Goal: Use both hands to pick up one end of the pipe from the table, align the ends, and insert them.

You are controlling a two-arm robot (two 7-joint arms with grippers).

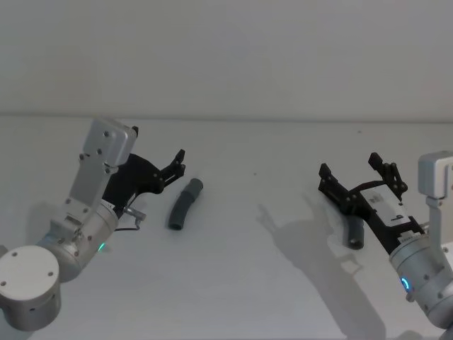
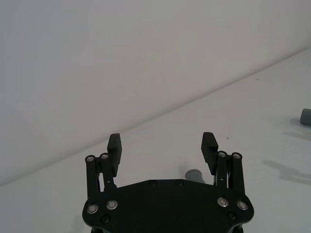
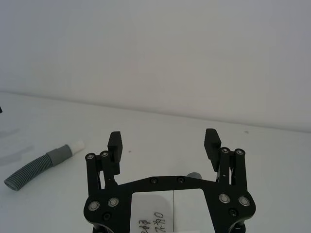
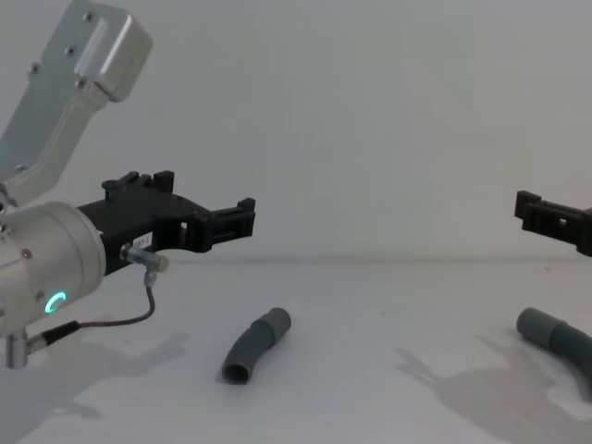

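Both pipe pieces lie flat on the white desk (image 1: pixel 255 283), well apart and not joined. The short bent piece (image 1: pixel 185 203) is on the robot's left side, and the right wrist view shows its ribbed body, a smooth grey cuff and a white tip (image 3: pixel 77 144). The left gripper (image 2: pixel 163 145) hangs in the air just beside this piece, on its left, with its fingers spread wide apart and nothing between them. In the left wrist view a grey end of the piece peeks out below the gripper's body.

The hose (image 4: pixel 555 338) lies on the robot's right side, with its smooth grey cuff pointing toward the middle of the desk. The right gripper (image 3: pixel 163 141) is held above it, clear of the desk. Its fingers are also wide apart and empty, and in the head view it partly hides the hose
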